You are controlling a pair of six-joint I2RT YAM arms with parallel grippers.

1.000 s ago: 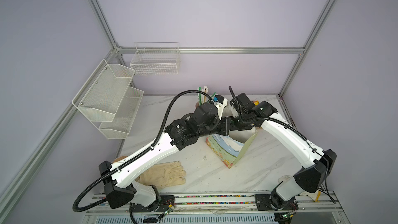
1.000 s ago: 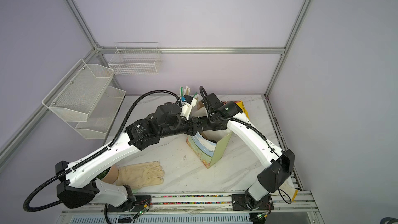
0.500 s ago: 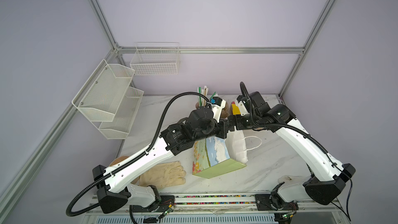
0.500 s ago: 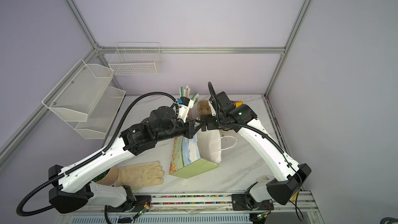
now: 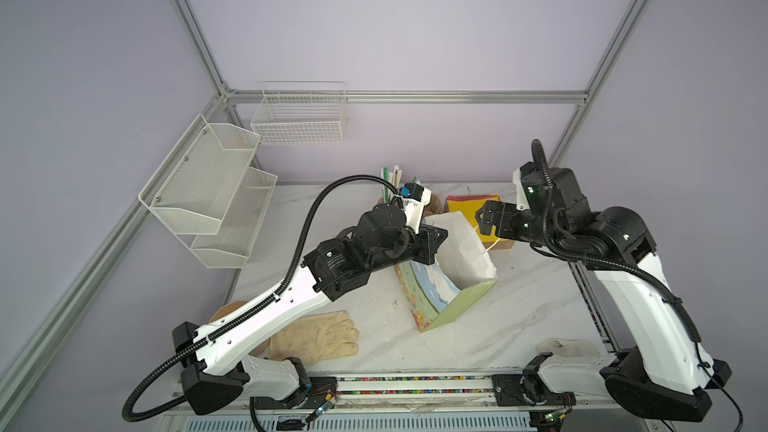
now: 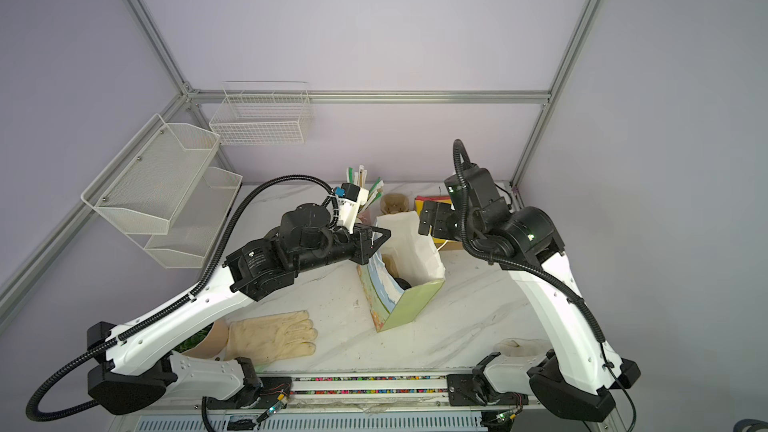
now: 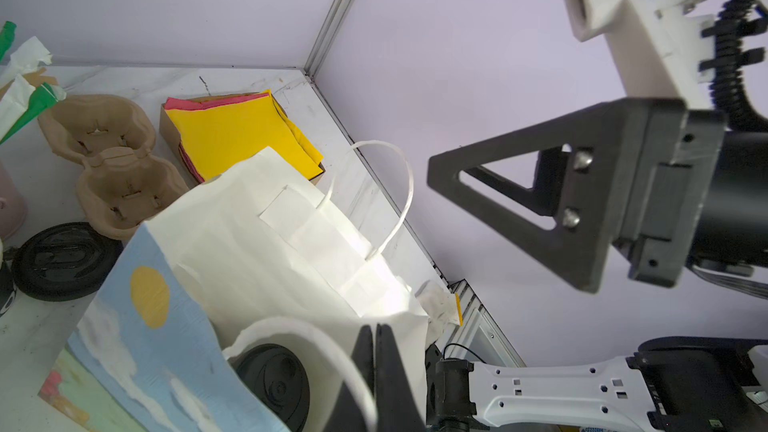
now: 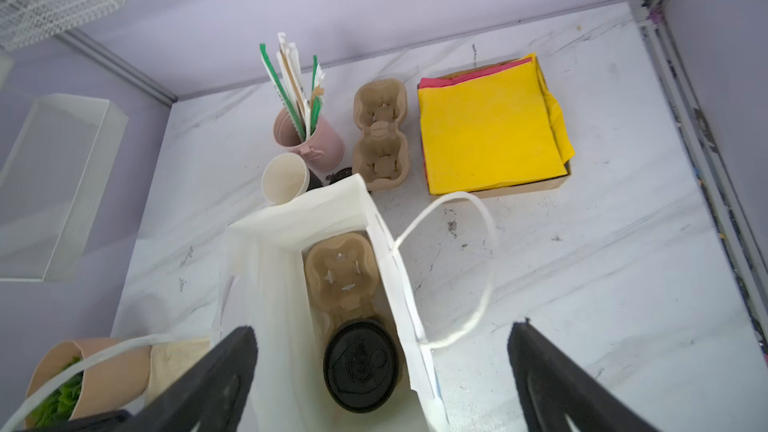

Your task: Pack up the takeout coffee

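Note:
The takeout coffee shows only its round black lid, sitting low inside a white paper bag on a brown cup carrier. The lid also shows in the left wrist view and as a dark patch in a top view. The bag stands tilted mid-table, with a painted side and a green side. My left gripper is shut on the bag's near handle at the rim. My right gripper hangs open above and to the right of the bag's mouth, holding nothing.
At the back stand a pink cup of straws, an empty cream cup, a spare cup carrier and a box of yellow napkins. A loose black lid lies nearby. A glove lies front left. Wire baskets hang on the left wall.
The bag stayed tilted with its mouth open and turned a little. My right gripper drew back up and to the right, away from the bag. The left gripper stayed at the rim.

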